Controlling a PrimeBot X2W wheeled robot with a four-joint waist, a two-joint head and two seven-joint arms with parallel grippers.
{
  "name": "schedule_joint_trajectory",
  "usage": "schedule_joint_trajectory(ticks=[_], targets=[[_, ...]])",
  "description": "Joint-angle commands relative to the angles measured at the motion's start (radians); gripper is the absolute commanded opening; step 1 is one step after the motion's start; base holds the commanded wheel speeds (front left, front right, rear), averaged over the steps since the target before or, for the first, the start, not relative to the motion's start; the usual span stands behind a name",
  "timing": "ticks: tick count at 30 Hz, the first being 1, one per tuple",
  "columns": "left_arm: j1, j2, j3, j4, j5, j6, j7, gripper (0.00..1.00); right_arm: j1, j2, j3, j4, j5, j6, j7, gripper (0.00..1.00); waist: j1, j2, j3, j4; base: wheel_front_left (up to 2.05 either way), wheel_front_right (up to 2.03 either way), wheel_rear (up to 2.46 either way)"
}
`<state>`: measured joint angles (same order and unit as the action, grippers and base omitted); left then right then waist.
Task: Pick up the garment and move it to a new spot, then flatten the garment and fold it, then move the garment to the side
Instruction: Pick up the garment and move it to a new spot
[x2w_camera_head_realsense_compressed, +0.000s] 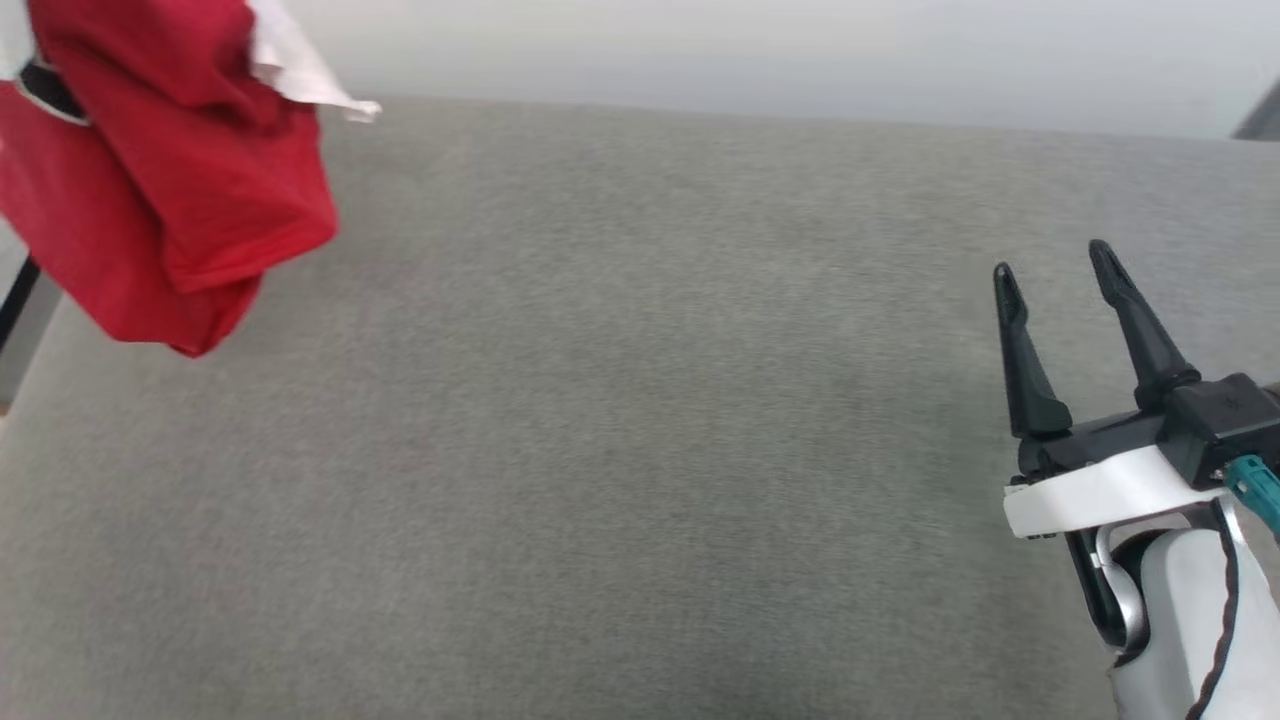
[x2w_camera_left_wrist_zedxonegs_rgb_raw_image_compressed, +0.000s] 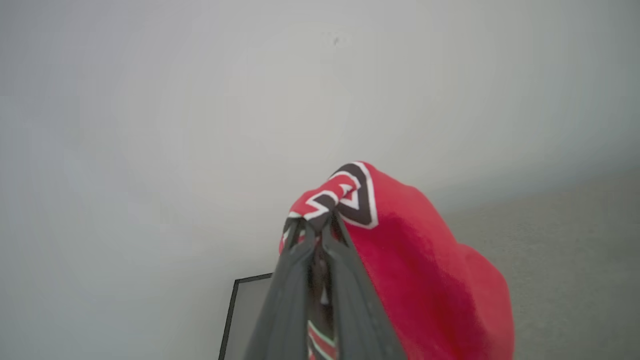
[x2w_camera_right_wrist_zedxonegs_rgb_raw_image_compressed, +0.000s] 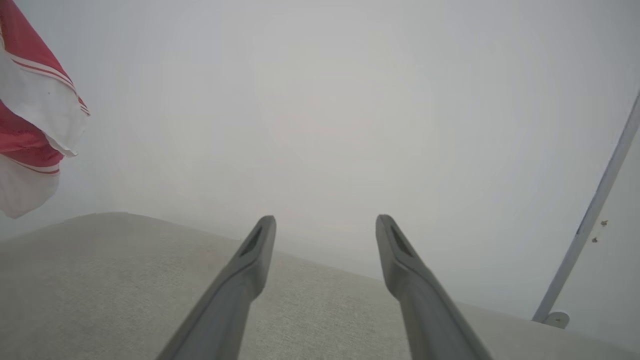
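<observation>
Here, the red garment (x2w_camera_head_realsense_compressed: 170, 180) is held bunched aloft at ten o'clock, pinched in the tightly closed left claw (x2w_camera_left_wrist_zedxonegs_rgb_raw_image_compressed: 320, 225). The right claw (x2w_camera_head_realsense_compressed: 1052, 260), at four o'clock, is spread wide and empty. Slow lowering onto the bench (x2w_camera_head_realsense_compressed: 640, 450) centre is advised.

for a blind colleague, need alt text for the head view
A bunched red jersey with a white sleeve hangs at the upper left over a grey fabric surface. The right gripper, open and empty, points up at the lower right.

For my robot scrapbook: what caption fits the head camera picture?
Bunched red jersey shirt with white sleeves hangs above the grey fabric surface; the right gripper stands open at lower right.
</observation>
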<state>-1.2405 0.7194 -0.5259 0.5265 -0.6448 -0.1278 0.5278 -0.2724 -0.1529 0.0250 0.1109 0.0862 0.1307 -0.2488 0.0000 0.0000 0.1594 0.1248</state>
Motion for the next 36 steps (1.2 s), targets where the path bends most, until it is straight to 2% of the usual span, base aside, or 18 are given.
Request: schedule_joint_trajectory(ticks=[1,14,20,27,36], targets=[[0.016,-0.008,-0.007,-0.035,-0.013,-0.002,0.018,0.00,0.018,0.012,-0.012,0.007,-0.005,0.000,-0.009,1.00,0.0000,0.0000,-0.019,-0.047,0.00,0.00,0.00],[0.114,-0.053,-0.083,-0.311,-0.056,0.034,0.161,0.00,0.061,0.042,-0.084,0.032,-0.025,0.000,-0.017,1.00,0.0000,0.0000,-0.037,-0.236,0.00,0.00,0.00],[0.209,-0.092,-0.139,-0.383,-0.077,0.059,0.205,0.00,0.075,0.058,-0.085,0.038,-0.020,0.000,-0.018,1.00,0.0000,0.0000,-0.033,-0.290,0.00,0.00,0.00],[0.357,-0.136,-0.222,-0.349,-0.092,0.075,0.211,0.00,0.077,0.076,-0.053,0.053,-0.011,0.000,-0.018,1.00,0.0000,0.0000,-0.020,-0.328,0.00,0.00,0.00],[0.489,-0.182,-0.278,-0.178,-0.117,0.070,0.174,0.00,0.037,0.075,0.020,0.083,0.002,0.000,-0.018,1.00,0.0000,0.0000,0.010,-0.375,0.00,0.00,0.00]])
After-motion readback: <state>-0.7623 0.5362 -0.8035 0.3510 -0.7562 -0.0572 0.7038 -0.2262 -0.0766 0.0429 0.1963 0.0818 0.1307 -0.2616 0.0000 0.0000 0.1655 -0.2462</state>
